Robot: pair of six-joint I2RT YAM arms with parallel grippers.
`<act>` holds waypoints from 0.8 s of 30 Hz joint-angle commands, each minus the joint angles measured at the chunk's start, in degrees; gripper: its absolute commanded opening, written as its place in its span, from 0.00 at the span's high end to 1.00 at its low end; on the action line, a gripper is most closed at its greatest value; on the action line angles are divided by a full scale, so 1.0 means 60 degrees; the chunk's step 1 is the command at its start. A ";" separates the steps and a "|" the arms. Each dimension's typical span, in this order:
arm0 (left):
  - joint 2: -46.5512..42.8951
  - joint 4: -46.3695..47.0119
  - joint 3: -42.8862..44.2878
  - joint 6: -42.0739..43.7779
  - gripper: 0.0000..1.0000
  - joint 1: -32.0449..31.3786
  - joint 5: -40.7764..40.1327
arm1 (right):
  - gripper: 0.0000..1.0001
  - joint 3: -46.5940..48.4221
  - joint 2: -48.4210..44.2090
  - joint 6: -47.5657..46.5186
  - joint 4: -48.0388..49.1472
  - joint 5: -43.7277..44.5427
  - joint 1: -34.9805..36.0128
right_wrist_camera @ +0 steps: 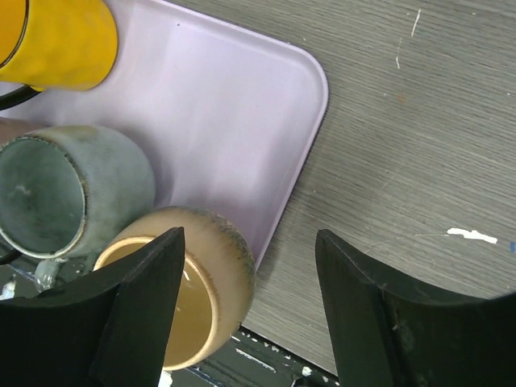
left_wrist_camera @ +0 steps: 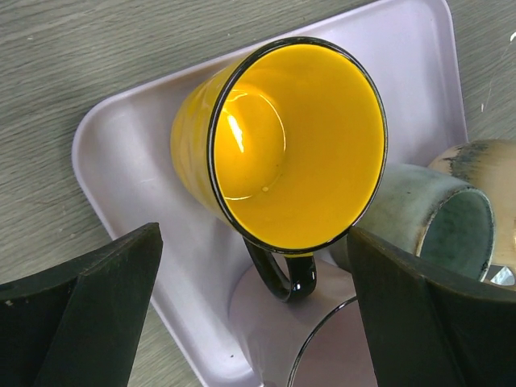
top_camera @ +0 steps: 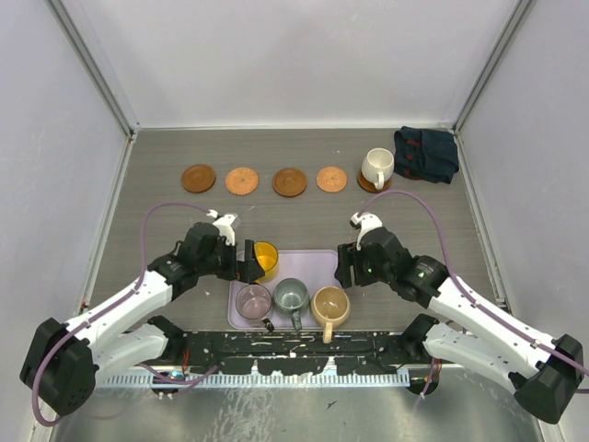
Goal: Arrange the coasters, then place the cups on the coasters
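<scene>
Four brown coasters (top_camera: 198,178) (top_camera: 242,180) (top_camera: 290,181) (top_camera: 332,179) lie in a row at the back. A fifth coaster (top_camera: 365,186) carries the white cup (top_camera: 377,167). On the lilac tray (top_camera: 308,264) are the yellow cup (left_wrist_camera: 282,137), the mauve-pink cup (top_camera: 253,301), the grey-green cup (right_wrist_camera: 105,177) and the tan cup (right_wrist_camera: 218,258). My left gripper (left_wrist_camera: 254,266) is open, its fingers either side of the yellow cup's black handle without touching it. My right gripper (right_wrist_camera: 248,242) is open and holds nothing. It hangs over the tray's right edge, its left finger above the tan cup.
A dark navy cloth (top_camera: 426,153) lies bunched at the back right, just beside the white cup. The black rail (top_camera: 294,350) with the arm bases runs along the near edge, right in front of the tray. Grey walls close in the table on three sides.
</scene>
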 commanded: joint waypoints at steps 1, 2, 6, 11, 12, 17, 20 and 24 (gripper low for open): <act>0.0311 0.0781 0.0141 -0.0145 0.02 -0.0281 -0.0274 | 0.30 -0.0014 0.0103 0.0030 0.0550 0.0353 0.0066; 0.0346 0.0806 0.0173 -0.0156 0.02 -0.0333 -0.0310 | 0.30 -0.0019 0.0174 0.0013 0.0687 0.0316 0.0069; 0.0367 0.0835 0.0221 -0.0145 0.01 -0.0500 -0.0451 | 0.30 0.0020 0.0444 -0.0039 0.1178 0.0158 0.0062; 0.0428 0.0685 0.0191 -0.0074 0.06 -0.0610 -0.0489 | 0.30 0.0062 0.0682 -0.0083 0.1425 0.0169 0.0080; 0.0449 0.0642 0.0181 -0.0059 0.06 -0.0634 -0.0518 | 0.30 0.0060 0.0705 -0.0083 0.1443 0.0177 0.0083; 0.0466 0.0329 0.0188 -0.0028 0.14 -0.0746 -0.0837 | 0.30 0.0069 0.0713 -0.0034 0.1458 0.0179 0.0078; 0.0454 0.0116 0.0192 0.0021 0.21 -0.0793 -0.0982 | 0.31 0.0082 0.0728 0.0082 0.1234 0.0074 0.0074; 0.0350 0.0033 0.0157 0.0060 0.32 -0.0814 -0.1073 | 0.31 0.0097 0.0536 0.0440 0.0645 0.0141 0.0197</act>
